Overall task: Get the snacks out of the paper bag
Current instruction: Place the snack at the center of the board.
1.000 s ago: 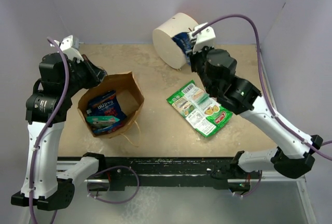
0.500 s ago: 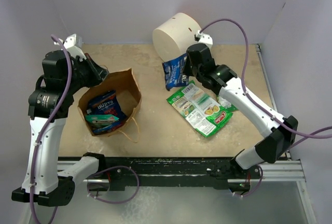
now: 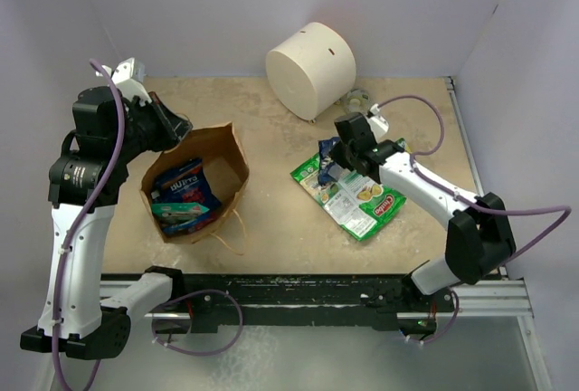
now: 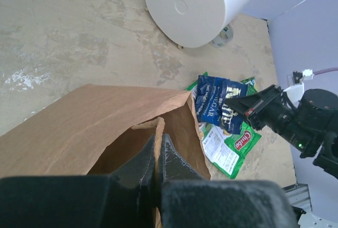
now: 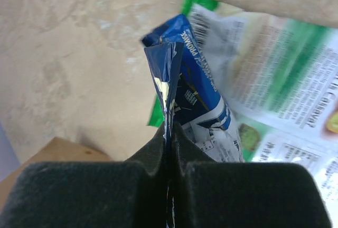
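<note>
Blue packet [image 5: 186, 83] hanging pinched in my right pincer [image 5: 169, 129]; am lowering it from beside white cylinder [image 3: 310, 68] onto green packets [image 3: 364, 203] lying right of paper bag [image 3: 226, 140]. My left pincer [image 4: 158, 144] is clamping bag rim. More snacks [image 3: 181, 194] remaining inside; unloading continuing.

Mottled beige table [image 3: 271, 205] — on it the open bag [image 3: 210, 140] at left, overlapping green packets [image 3: 360, 205] right of centre, a white cylinder [image 3: 310, 70] at the back, and a small tape roll [image 3: 357, 99] just beside that cylinder.
</note>
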Controlling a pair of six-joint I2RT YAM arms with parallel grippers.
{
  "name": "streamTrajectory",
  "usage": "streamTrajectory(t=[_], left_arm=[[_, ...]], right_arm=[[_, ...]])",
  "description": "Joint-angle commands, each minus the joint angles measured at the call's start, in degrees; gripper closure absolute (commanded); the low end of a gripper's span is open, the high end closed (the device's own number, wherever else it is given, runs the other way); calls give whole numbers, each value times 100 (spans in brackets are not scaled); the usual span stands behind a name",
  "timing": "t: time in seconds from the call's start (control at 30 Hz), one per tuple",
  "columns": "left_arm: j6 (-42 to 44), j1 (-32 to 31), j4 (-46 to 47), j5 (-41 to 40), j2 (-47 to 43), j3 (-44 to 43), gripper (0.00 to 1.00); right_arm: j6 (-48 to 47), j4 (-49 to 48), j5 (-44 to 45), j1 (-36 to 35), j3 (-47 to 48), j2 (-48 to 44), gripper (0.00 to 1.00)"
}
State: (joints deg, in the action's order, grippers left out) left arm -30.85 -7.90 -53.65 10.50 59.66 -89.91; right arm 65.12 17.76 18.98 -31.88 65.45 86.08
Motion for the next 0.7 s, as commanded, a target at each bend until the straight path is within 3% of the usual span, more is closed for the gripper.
streamTrajectory(t=[0.0,0.23,0.67], left_arm=[[54,-11,195,83,-51,-211,100],[38,-15,225,154,-1,-195,100],[-56,-13,261,280,-13,-119,100]], right_arm=[[600,-102,479,118,-517,-439,100],[927,428,576,336,-1258,-673,100],[542,87,592,419,-2341,-924,100]])
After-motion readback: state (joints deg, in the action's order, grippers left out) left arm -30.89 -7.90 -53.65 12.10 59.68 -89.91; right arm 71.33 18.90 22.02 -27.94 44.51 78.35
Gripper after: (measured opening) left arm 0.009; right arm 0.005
